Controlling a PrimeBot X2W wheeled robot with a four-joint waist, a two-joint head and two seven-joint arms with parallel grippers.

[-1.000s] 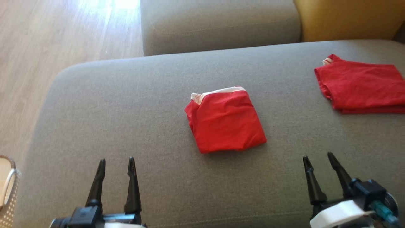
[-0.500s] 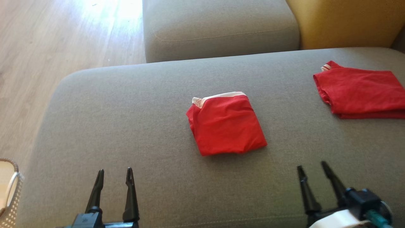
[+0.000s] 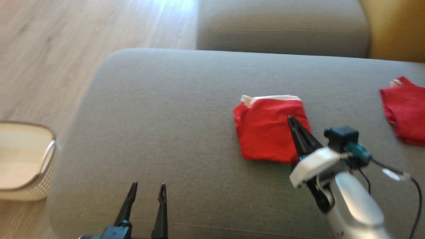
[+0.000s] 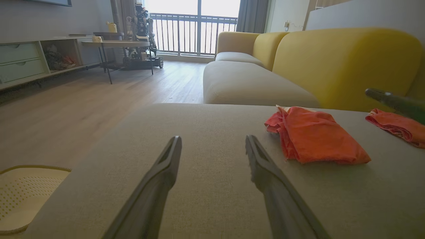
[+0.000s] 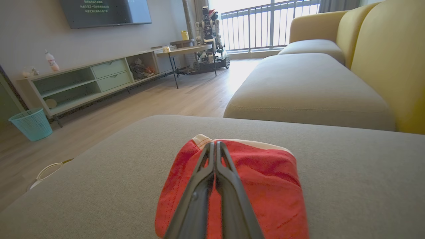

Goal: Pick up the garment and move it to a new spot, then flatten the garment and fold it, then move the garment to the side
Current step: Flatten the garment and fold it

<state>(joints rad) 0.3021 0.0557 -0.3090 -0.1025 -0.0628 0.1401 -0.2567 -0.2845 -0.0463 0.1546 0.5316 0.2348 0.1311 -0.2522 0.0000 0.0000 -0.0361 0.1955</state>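
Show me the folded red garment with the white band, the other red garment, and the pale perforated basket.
Folded red garment with white band [image 3: 260, 132]: head view, centre of its top face.
Other red garment [image 3: 403, 109]: head view, middle of the cloth.
Pale perforated basket [image 3: 23, 194]: head view, lower side wall.

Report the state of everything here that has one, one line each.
middle garment: folded, lying on the sofa cushion.
second garment: folded, lying further right.
left gripper: open, holding nothing.
right gripper: shut, fingers over the middle garment.
basket: upright on the floor.
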